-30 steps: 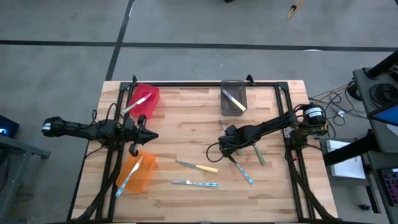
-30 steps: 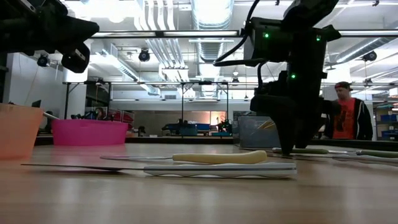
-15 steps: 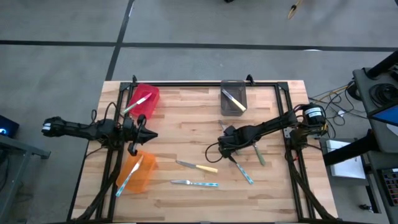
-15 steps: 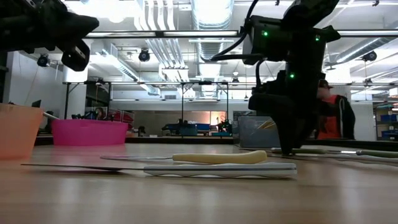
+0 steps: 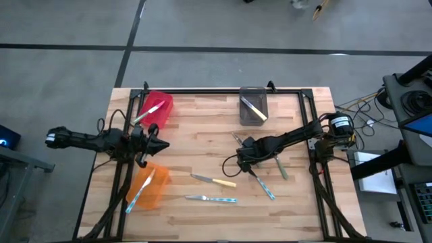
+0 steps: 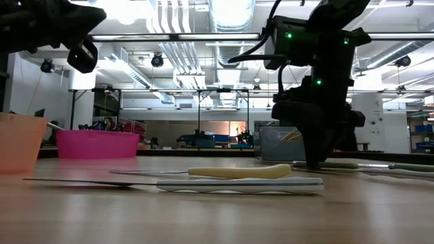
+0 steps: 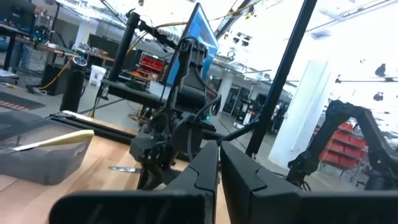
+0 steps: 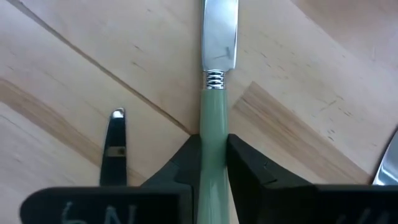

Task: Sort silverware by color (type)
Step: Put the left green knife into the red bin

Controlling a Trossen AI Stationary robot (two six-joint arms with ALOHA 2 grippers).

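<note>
A green-handled knife (image 8: 219,50) lies flat on the wooden table (image 5: 196,128), right of centre, and my right gripper (image 8: 213,140) is shut on it, pointing steeply down; its blade (image 5: 237,139) sticks out toward the far edge. Loose on the table lie another green-handled knife (image 5: 280,166), two light-blue-handled ones (image 5: 264,186) (image 5: 212,199) and a yellow-handled one (image 5: 214,180). My left gripper (image 5: 167,146) hovers shut and empty at the table's left, between the red bin and the orange bin. My right gripper pinches the green handle (image 8: 213,124) between its two fingers (image 8: 186,163), a little behind the ribbed collar where the blade starts. The fingers come from above, slanting down, one on each long side of the handle. The knife lies flat on the table.
A red bin (image 5: 157,108) at the far left holds a knife. An orange bin (image 5: 149,187) at the near left holds a light-blue-handled one. A grey bin (image 5: 253,108) at the far middle holds a yellow-handled one. Black frame rails (image 5: 121,175) run along the table's sides.
Both arms have kept their places. My left gripper has tipped up a little. A person in the room behind the table has passed out of sight behind my right arm.
</note>
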